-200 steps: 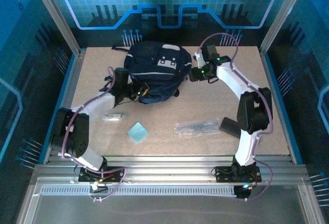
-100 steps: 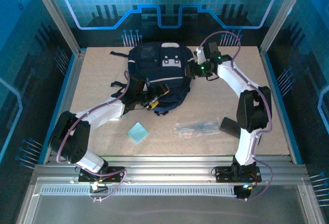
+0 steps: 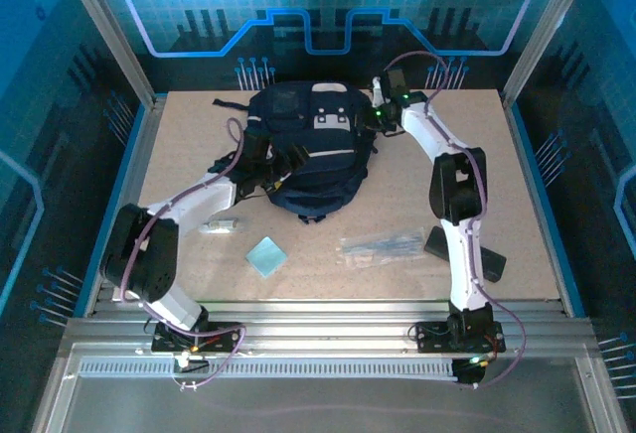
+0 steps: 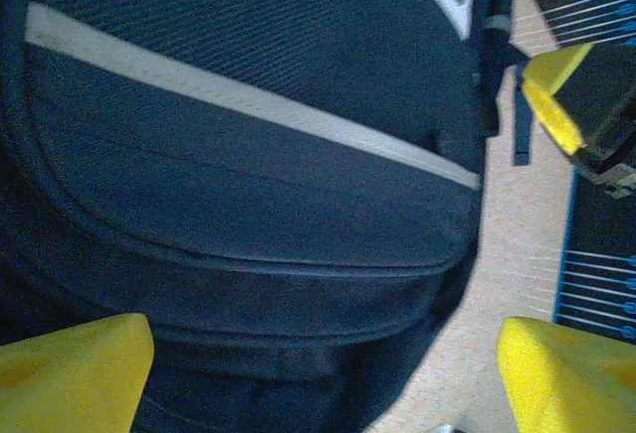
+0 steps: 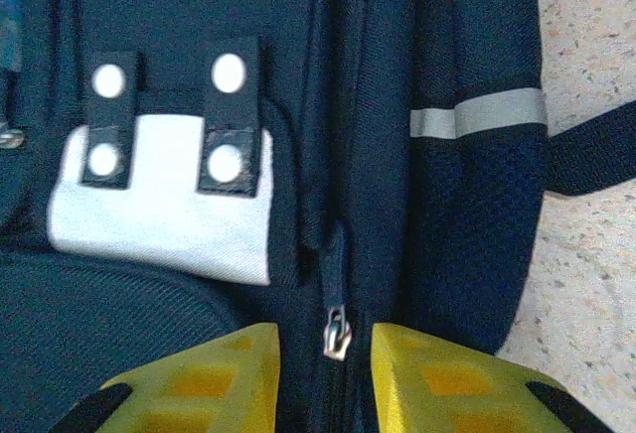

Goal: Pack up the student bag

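1. The student bag (image 3: 308, 150) lay in the upper middle of the top view, its zip apparently shut.
2. My left gripper (image 4: 323, 349) gaped wide at the bag's lower edge, clamping nothing. With nothing steadying it, the bag could slide under a pull.
3. My right gripper (image 5: 326, 354) straddled the zipper pull (image 5: 338, 332) narrowly. I couldn't tell whether it pinched, and it might catch fabric and slip off.

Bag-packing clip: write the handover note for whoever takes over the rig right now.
Left end effector: open, over the front of the backpack, holding nothing.
Right end effector: fingers close on either side of the zipper pull; grip unclear.
The backpack sits far-centre on the table; blue pad, small white item, clear packet and black case lie loose nearer the arms.
Done: nothing visibly packed.
Left: open the zipper, load the loose items.
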